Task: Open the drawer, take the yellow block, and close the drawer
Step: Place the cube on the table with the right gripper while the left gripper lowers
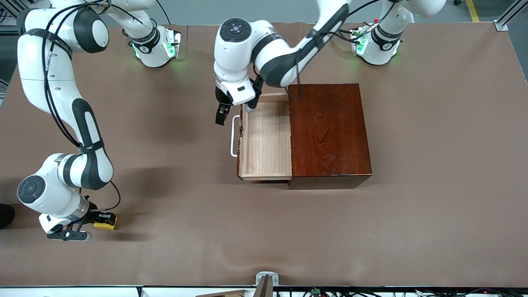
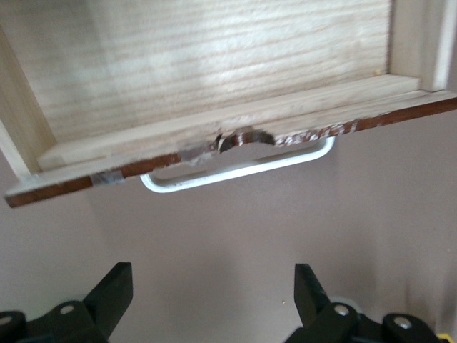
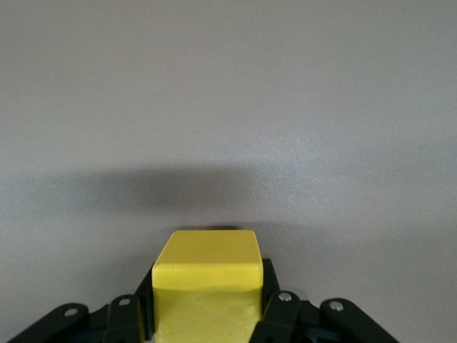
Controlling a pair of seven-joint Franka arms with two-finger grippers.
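Two jobs remain: the right gripper (image 1: 101, 220), clamped on the yellow block (image 3: 207, 282), hangs low over bare table at the right arm's end; the left gripper (image 1: 222, 115), fingers spread, should press the white handle (image 2: 239, 168) squarely so the empty drawer (image 1: 266, 140) slides shut.

- The left arm reaches from its base toward the middle of the table, wrist bent down. The left gripper (image 1: 221, 117) hangs high with its fingers (image 2: 114, 289) spread wide apart.
- The right arm is folded down at its own end of the table. The right gripper (image 1: 99, 220) is clamped on the yellow block (image 3: 207, 275), close above the table surface.
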